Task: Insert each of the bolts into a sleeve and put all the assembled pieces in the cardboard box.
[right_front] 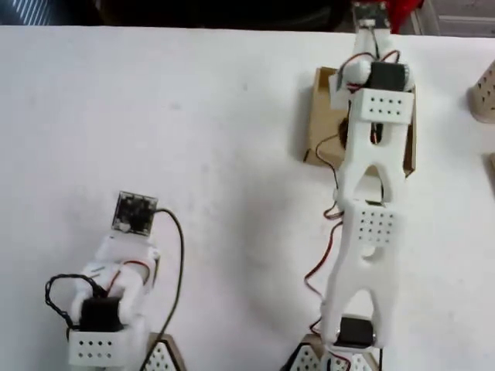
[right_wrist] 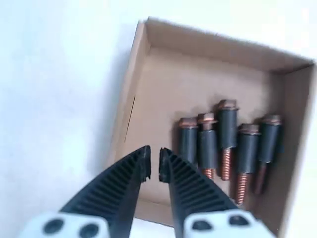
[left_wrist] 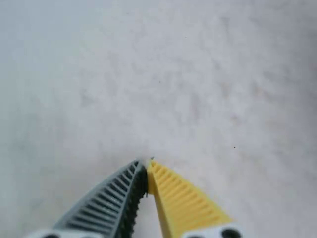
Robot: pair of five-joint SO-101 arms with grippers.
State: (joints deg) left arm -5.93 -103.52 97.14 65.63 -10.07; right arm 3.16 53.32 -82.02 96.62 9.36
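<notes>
**Five sleeved bolts lying in the box, both grippers empty**

From where I stand, the right arm [right_front: 370, 224] stretches out over the cardboard box [right_wrist: 163, 74] at the far side of the white table [right_front: 193, 116]. The right gripper [right_wrist: 154, 166] hangs above the box's near edge. Its black ribbed fingers are parted by only a narrow slit and hold nothing.

Inside the box lie five assembled pieces [right_wrist: 228, 144], side by side and touching or nearly so, all pointing the same way. Each is a copper-coloured bolt with a flanged head [right_wrist: 227, 105] and a dark, matte, tube-shaped sleeve [right_wrist: 227, 130] around the upper shank. Bare thread [right_wrist: 226, 166] pokes out below each sleeve.

I'd judge these pieces to be stiff and rather dense for their size, and not fragile. Being round, they will roll on the flat cardboard floor. The sleeve looks like the best place to grip, squeezed across its middle, since its dull surface should give the ribbed pads more purchase than the head or thread. I can't tell how tightly the sleeves sit, so a piece lifted by its sleeve alone might shed its bolt.

The box is plain brown card with thin walls, light enough to shift if nudged.

The left arm [right_front: 116, 294] sits folded at the near side. The left gripper [left_wrist: 146, 171], one finger grey and one yellow, is closed tip to tip over bare tabletop.
</notes>
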